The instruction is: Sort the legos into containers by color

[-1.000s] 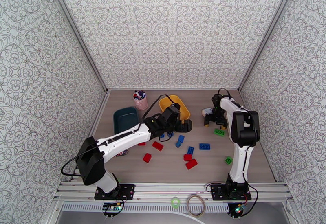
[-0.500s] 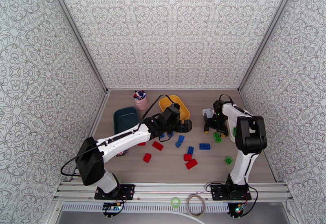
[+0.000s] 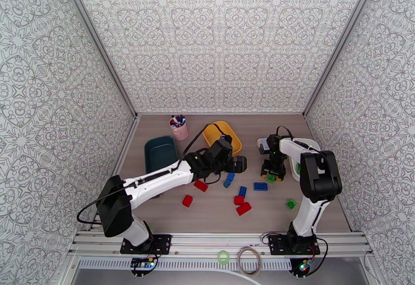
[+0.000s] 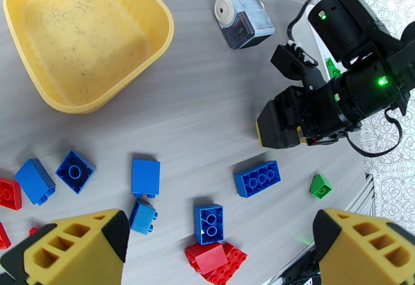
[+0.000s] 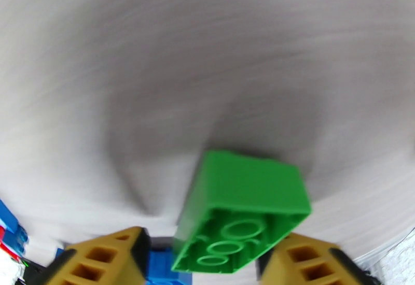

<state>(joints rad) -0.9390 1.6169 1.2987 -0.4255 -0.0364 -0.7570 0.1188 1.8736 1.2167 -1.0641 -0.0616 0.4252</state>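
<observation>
One grab in hand: right gripper (image 5: 207, 252) had jaws narrow, seemingly pinching a tilted green brick (image 5: 244, 198), underside toward its cam, prob. bound for the white tray (image 3: 310, 142) nearby; left gripper (image 4: 220, 224) hung wide open over blue bricks (image 4: 145, 176), lining up a pick.

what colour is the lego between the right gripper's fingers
Bright green. The lego shows best in the right wrist view.

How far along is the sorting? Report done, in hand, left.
Done: little; one green piece seems to sit in the white tray, the yellow tray is empty. In hand: the right end effector straddles a green brick. Left: red bricks, blue bricks and a small green cube loose on the table.
</observation>
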